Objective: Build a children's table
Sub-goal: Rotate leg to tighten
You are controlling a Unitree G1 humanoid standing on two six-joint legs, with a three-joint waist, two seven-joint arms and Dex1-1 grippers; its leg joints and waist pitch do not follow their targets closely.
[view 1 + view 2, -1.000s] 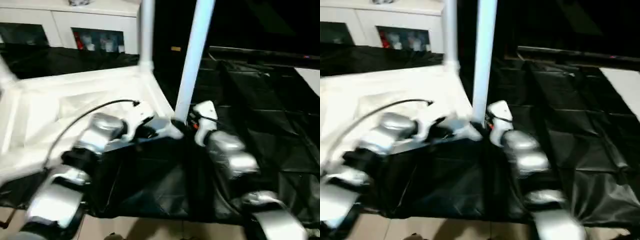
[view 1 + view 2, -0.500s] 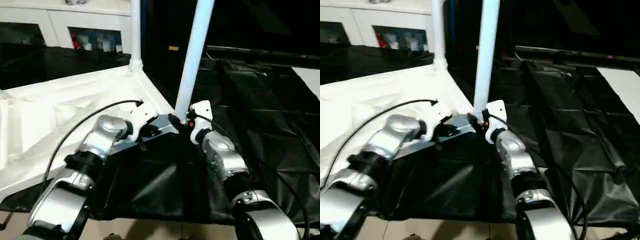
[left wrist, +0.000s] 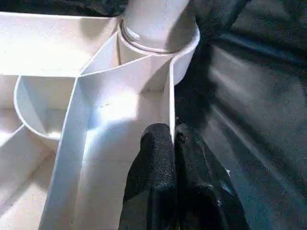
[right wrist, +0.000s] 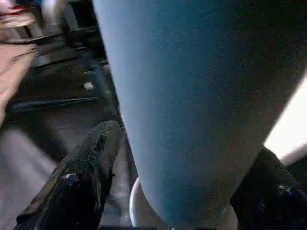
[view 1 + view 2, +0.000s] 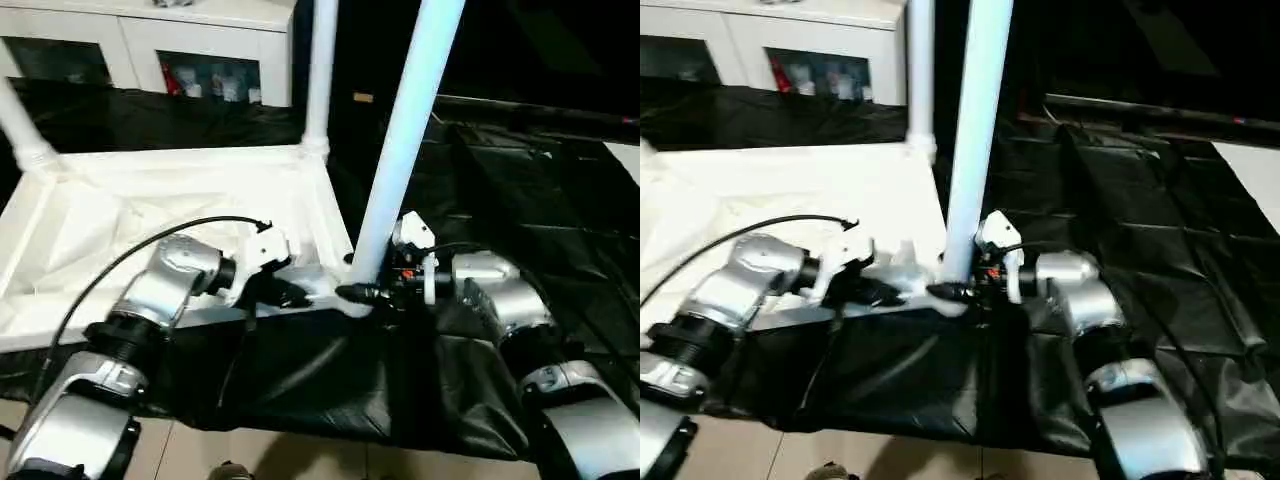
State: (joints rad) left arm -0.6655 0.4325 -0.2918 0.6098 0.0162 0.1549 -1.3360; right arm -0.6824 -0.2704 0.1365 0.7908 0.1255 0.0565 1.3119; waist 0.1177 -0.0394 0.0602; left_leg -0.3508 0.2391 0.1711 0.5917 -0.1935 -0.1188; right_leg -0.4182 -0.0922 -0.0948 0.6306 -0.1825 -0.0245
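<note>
Nearest, at the table top's (image 5: 170, 225) near corner socket: left gripper (image 3: 172, 139) pinched shut on the thin rim wall, right gripper (image 5: 362, 293) straddling the leg (image 5: 405, 140) base, fingers (image 4: 86, 167) spread. Probably light, stiff, slick plastic; best held low. Beyond, another leg (image 5: 320, 75) upright at the far corner.

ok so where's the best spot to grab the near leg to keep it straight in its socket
Probably low on the near leg, just above its corner socket, fingers on opposite sides of the round tube, coming in level from the robot's right. It stands upright and widens toward the base, and the tabletop blocks the other side. The right gripper already straddles it there, jaws open.
</note>
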